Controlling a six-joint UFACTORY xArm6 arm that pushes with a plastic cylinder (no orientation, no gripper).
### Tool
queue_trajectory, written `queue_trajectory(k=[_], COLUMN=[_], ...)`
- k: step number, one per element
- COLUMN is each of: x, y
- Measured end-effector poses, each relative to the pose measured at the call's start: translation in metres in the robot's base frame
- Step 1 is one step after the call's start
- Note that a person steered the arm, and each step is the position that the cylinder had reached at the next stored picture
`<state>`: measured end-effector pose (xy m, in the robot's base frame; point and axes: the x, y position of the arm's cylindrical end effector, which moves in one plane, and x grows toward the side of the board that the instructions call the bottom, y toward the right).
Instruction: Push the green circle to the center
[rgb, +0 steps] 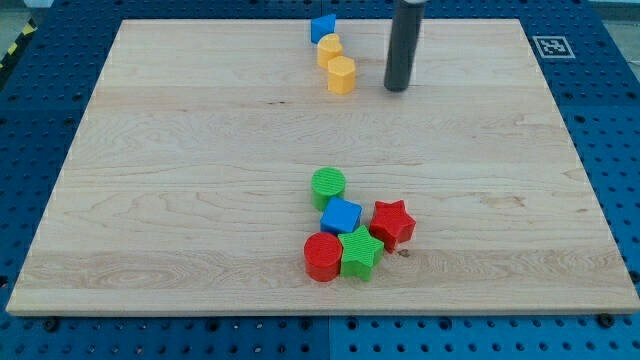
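Up top, my tip (397, 88) stands far from the green circle (328, 186), rod cut off.

Green circle (328, 186), upright ribbed cylinder, below board centre, touching blue block (341, 216)

My rod comes straight down from the view's top edge, right of centre, a plain dark cylinder standing upright with no visible lean. Only its lower length shows; where it joins my arm is cut off above the frame, so I can't report the wrist or the links. My tip (397, 88) sits in the upper part of the view, its blunt round end looking to meet the surface, with a faint shadow pooled just beneath it. The rod's top reads a little lighter and glossier than the matte black shaft below. Nothing is touching my tip on either side.
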<state>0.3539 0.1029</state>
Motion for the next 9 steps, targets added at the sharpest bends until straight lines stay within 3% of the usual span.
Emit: queue_trajectory(k=[1,2,4,5,6,8,9], x=[0.046,0.052,0.072,0.129,0.204,0.214,0.187], y=[-0.001,-0.041,-0.167,-0.202,-0.191,-0.155,-0.140])
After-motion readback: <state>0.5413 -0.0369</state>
